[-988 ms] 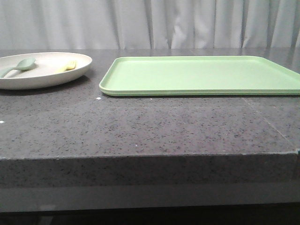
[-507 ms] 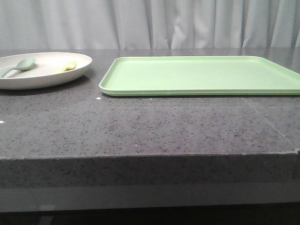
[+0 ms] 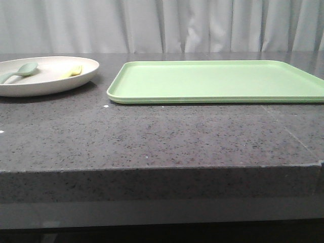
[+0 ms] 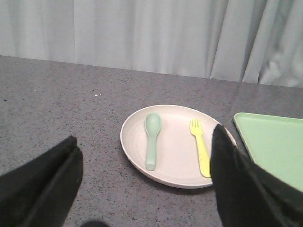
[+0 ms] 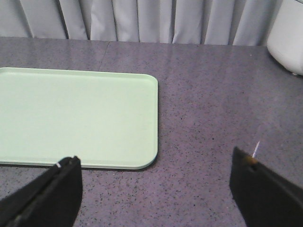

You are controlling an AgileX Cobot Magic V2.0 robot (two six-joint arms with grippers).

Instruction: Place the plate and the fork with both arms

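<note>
The cream plate (image 3: 48, 81) sits on the table at the far left; it also shows in the left wrist view (image 4: 175, 168). On it lie the yellow fork (image 3: 72, 71), also in the left wrist view (image 4: 200, 147), and a pale green spoon (image 3: 19, 72), also in the left wrist view (image 4: 151, 139). My left gripper (image 4: 144, 182) is open and empty, short of the plate. My right gripper (image 5: 154, 184) is open and empty, over bare table near the tray's corner. Neither gripper shows in the front view.
A flat light-green tray (image 3: 217, 81) lies to the right of the plate, also in the right wrist view (image 5: 75, 118) and the left wrist view (image 4: 270, 142). A white rounded object (image 5: 289, 38) stands at the table's far side. Grey curtains hang behind the speckled table (image 3: 152, 136).
</note>
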